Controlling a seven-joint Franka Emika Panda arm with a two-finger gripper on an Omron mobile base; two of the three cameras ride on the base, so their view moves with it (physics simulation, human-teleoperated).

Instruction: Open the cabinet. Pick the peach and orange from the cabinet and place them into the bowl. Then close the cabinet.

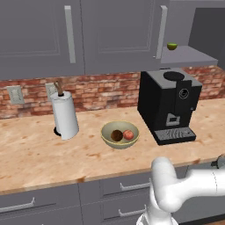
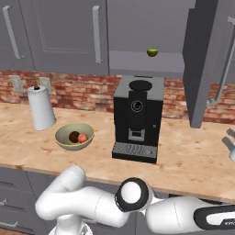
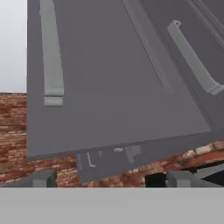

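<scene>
Right base view is showing the bowl [image 2: 74, 136] sitting at mid-left of the frame on the surface [image 2: 183, 156], with the peach [image 2: 82, 137] and the orange [image 2: 74, 137] lying side by side inside it. Both fruits are therefore already placed, and what is remaining, by my reading, is closing the cabinet [image 2: 69, 32]. Its right door [image 2: 204, 64] is standing swung out at the right of that frame, exposing the shelf [image 2: 142, 69], where a small green fruit [image 2: 152, 52] is resting above the coffee machine [image 2: 137, 117]. Hand view is looking up at a grey cabinet door and its bar handle [image 3: 51, 57] at upper left of the frame. The fingers [image 3: 43, 179] are standing wide apart at the bottom edge, holding nothing and not touching the door. A paper-towel roll [image 2: 41, 108] is standing left of the bowl.
</scene>
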